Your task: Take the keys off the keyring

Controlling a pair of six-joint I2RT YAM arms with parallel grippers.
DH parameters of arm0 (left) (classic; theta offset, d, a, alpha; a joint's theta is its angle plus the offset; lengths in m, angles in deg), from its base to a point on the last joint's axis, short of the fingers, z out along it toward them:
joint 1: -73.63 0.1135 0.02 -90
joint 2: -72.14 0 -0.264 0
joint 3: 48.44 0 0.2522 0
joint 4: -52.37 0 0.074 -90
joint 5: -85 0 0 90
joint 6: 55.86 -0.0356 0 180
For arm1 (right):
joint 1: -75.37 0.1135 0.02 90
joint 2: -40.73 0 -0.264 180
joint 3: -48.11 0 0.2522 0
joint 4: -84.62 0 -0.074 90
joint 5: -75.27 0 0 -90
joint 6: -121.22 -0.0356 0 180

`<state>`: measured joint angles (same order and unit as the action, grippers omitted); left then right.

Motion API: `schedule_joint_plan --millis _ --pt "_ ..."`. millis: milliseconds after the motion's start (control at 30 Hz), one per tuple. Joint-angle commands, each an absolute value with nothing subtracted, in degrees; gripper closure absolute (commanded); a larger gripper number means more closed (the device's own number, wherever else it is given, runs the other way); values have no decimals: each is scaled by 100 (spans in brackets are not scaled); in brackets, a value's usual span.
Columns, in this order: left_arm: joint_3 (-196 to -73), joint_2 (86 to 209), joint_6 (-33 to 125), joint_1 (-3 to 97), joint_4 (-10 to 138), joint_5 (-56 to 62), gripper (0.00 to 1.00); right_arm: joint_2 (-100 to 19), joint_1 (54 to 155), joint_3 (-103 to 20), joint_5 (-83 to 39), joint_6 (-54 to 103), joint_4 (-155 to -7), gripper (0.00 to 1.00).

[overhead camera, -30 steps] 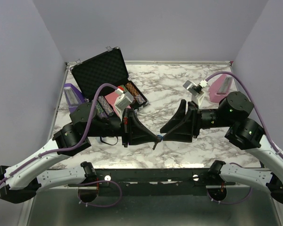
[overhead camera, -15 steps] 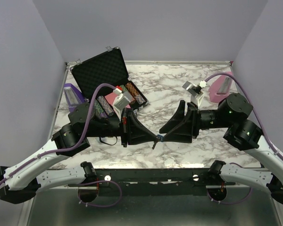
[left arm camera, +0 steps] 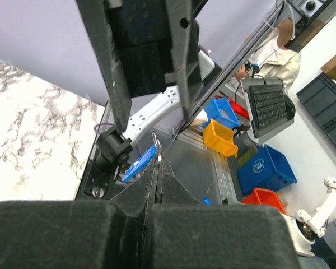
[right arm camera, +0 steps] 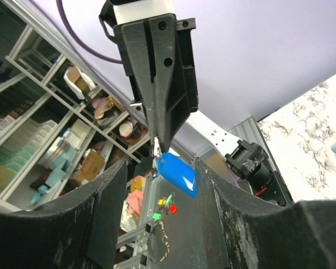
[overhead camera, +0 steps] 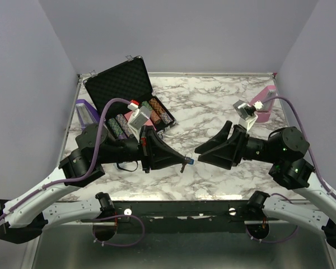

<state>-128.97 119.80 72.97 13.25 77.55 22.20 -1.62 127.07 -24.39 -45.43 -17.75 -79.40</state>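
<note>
Left gripper (overhead camera: 185, 159) clamped tight on the keyring (right arm camera: 177, 174) — pinched at the thin metal ring (left arm camera: 156, 142), blue tag dangling off the fingertips. Held up off the marble table (overhead camera: 213, 103), in front of the poker chip case (overhead camera: 121, 85) and toward its right. Right gripper (overhead camera: 198, 151) parted and empty, tips just beside the tag on the side away from the case, not touching it. Key too small to pick out with certainty; possibly the dark sliver hanging under the left tips in the top view, but cannot tell.

Step in hand, by the look of it: bringing the free pincer in to catch the key, ring held fast on the other side.

- Line up the right jaws on the key blade alone, not on the tag or the ring — otherwise just a tug-of-war between the two arms.
- Close gently and check the catch from the right wrist view before moving.
- Work the key round the coil of the ring rather than pulling straight out.
- Keep the left grip shut throughout; thin wire between flat pads, likely to twist or slip.
- Do the whole exchange over bare marble, away from the case's open lid and the chips (overhead camera: 157, 109), for a visible landing in case of a drop.
</note>
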Motion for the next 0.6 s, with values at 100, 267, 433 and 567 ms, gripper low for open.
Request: schedule_joint_plan --millis 100,267,433,567 --pt "-12927 11925 7413 1343 7141 1979 100 -374 12731 -2260 -4452 -2204 -8997 49" --pt "-12839 11898 7545 1334 6965 1759 100 -506 12731 -2269 -4593 -2240 -9208 55" --pt "-12698 11854 7624 1343 6806 1592 100 -480 12740 -2120 -4593 -2371 -9506 60" --pt "-12654 11872 7651 1351 6762 1539 100 -480 12740 -2049 -4558 -2415 -9603 63"
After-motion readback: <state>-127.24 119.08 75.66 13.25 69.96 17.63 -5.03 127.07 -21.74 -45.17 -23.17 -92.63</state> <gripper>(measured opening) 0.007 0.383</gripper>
